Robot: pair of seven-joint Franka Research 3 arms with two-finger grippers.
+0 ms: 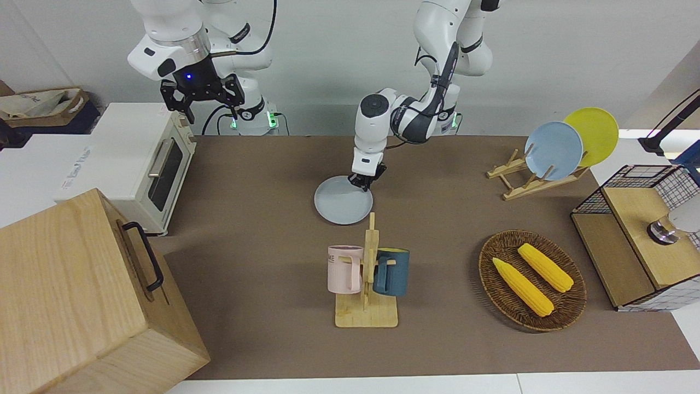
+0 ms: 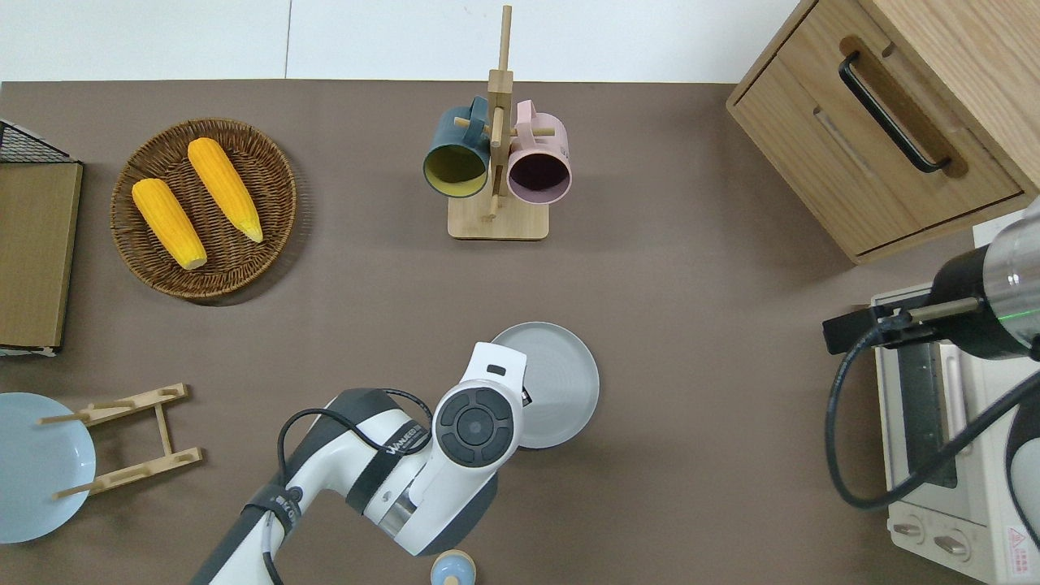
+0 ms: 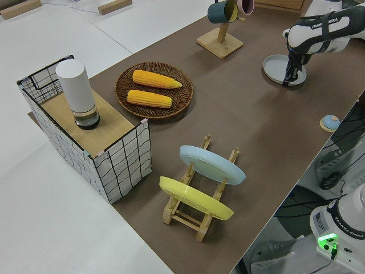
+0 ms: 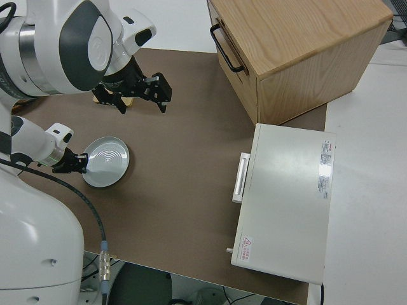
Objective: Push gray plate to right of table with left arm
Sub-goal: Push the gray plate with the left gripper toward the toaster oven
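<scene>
The gray plate (image 1: 339,203) lies flat on the brown table (image 1: 246,230), near the middle and on the side close to the robots. My left gripper (image 1: 363,184) points down at the plate's rim (image 3: 283,81), on the edge toward the left arm's end of the table, and touches or nearly touches it (image 4: 75,163). In the overhead view the arm's wrist covers the gripper and part of the plate (image 2: 561,382). The right arm is parked, and its gripper (image 1: 202,101) is open and holds nothing.
A wooden mug rack (image 1: 366,309) with a pink and a dark blue mug stands farther from the robots than the plate. A toaster oven (image 1: 142,164) and wooden cabinet (image 1: 76,295) fill the right arm's end. A corn basket (image 1: 531,279), plate rack (image 1: 538,178) and wire crate (image 1: 640,241) sit at the left arm's end.
</scene>
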